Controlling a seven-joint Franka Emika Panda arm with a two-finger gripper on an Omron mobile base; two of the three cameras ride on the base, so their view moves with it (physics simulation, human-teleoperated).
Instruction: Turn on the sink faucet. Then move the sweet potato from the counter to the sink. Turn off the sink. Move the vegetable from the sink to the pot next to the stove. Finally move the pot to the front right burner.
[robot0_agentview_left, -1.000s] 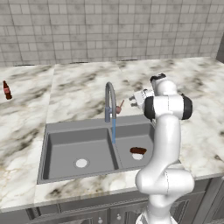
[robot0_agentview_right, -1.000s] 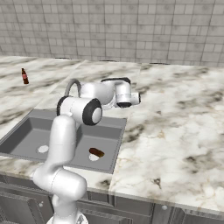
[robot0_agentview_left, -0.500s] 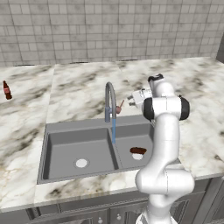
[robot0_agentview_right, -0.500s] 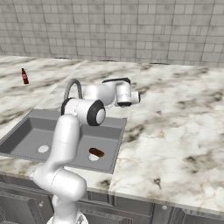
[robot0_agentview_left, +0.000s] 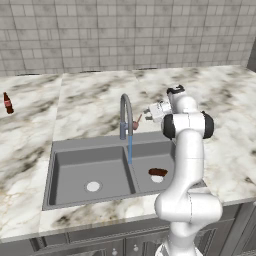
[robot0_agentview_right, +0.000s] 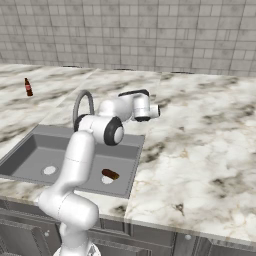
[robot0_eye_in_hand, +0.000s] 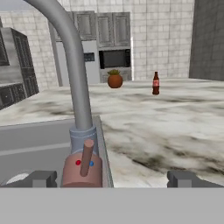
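In the left base view, the sink faucet (robot0_agentview_left: 125, 116) is seen standing at the back rim of the sink (robot0_agentview_left: 90, 150), and a thin blue stream of water is seen falling from its spout into the basin. The reddish lever (robot0_agentview_left: 136, 122) is set on the faucet's right side, and the gripper (robot0_agentview_left: 150, 114) is held just beside it, level with it. The sweet potato (robot0_agentview_left: 158, 172) is seen lying in the narrower right bowl, on its pale drain. A dark red bottle (robot0_agentview_left: 7, 103) is placed far left on the counter (robot0_agentview_left: 90, 102).

In the right base view, the arm is bent over the sink (robot0_agentview_right: 30, 150), and the faucet's arch (robot0_agentview_right: 82, 105) is partly hidden behind it. The sweet potato (robot0_agentview_right: 110, 174) is seen in the near bowl.

In the hand view, the two finger tips (robot0_eye_in_hand: 41, 178) are spread wide apart, with nothing held between them. The lever (robot0_eye_in_hand: 87, 157) and its reddish base are framed close in front, nearer the left tip, though contact cannot be judged. The bottle (robot0_eye_in_hand: 155, 83) and a round brown pot (robot0_eye_in_hand: 115, 79) are seen far off.
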